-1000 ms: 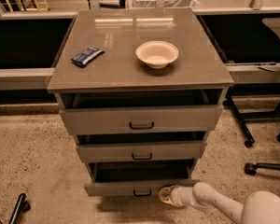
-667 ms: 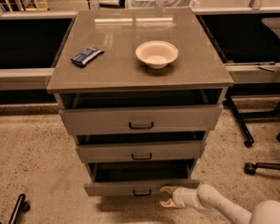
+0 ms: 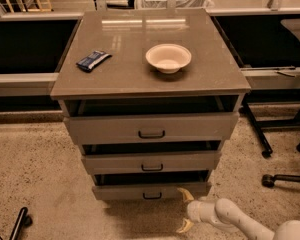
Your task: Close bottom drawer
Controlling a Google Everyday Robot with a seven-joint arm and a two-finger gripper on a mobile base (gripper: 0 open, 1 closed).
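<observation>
The bottom drawer (image 3: 125, 191), the lowest and narrowest of the cabinet's three, stands pulled out a short way. A dark slot of its inside shows above the front, and its small dark handle (image 3: 152, 196) faces the camera. The middle drawer (image 3: 190, 162) and the tall top drawer (image 3: 105, 129) also stand a little proud of the cabinet.

The end effector (image 3: 185, 210) is low at the right, just in front of the bottom drawer's right end and close to the floor, on a white arm (image 3: 230, 216) that comes in from the lower right corner. Its two yellow fingers (image 3: 186, 194) are spread wide and hold nothing. The upper one lies against or just beside the drawer front, to the right of the handle; whether it actually touches cannot be made out. The lower one hangs clear, nearer the floor.

I judge this to be the middle of the push: the end effector is lined up at the drawer's face and the drawer is not yet home. The next move calls for a straight, level shove into the cabinet. Because the contact point is well off centre, the drawer may skew on its runners, so pressing nearer the handle would be safer.

On the counter (image 3: 140, 81), a pale bowl (image 3: 168, 58) and a dark snack packet (image 3: 93, 60) sit well apart, clear of the work.
</observation>
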